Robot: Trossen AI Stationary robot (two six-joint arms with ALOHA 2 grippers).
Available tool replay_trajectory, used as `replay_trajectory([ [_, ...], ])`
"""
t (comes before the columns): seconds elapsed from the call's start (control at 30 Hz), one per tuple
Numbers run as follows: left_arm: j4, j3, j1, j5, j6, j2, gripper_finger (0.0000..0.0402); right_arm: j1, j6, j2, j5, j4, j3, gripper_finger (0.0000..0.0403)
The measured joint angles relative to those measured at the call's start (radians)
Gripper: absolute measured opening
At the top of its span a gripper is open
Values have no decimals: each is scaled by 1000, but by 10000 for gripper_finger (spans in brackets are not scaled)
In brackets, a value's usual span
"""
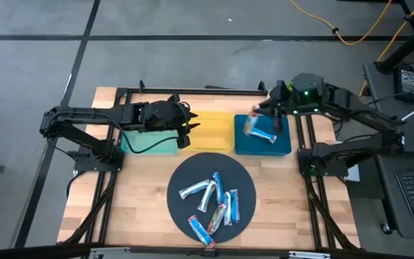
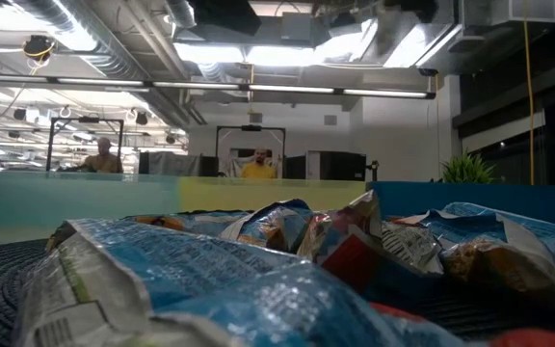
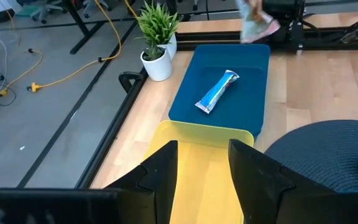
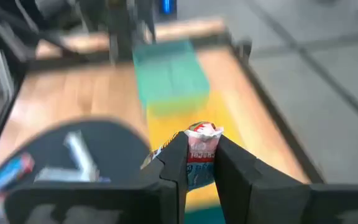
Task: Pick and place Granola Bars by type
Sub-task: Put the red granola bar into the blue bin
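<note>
A red-and-white bar [image 4: 199, 155] is pinched in the right gripper [image 4: 201, 163] above the blue tray [image 1: 282, 146], likely for sorting; the left gripper [image 3: 202, 171] is held spread over the yellow tray [image 1: 210, 137], waiting.

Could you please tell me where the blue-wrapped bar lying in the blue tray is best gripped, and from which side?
Grip the blue bar across its narrow middle, probably straight down from above. It lies flat, alone and diagonal in the blue tray, so turn the fingers crosswise to its length. The right gripper, shut on another bar, must release first.
</note>
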Motion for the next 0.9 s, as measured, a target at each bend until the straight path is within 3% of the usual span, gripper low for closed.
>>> replay_trajectory([
  [0.23, 0, 0, 0, 4, -4, 0, 136, 0, 29, 1, 60, -334, 159, 70],
  [0.47, 1, 0, 1, 3, 19, 0, 134, 0, 29, 7, 131, -381, 176, 70],
  [0.63, 1, 0, 1, 2, 14, 0, 136, -4, 15, 29, 187, -377, 88, 70],
  [0.9, 2, 0, 0, 2, 6, 0, 133, -37, -4, 41, 173, -296, -160, 70],
])
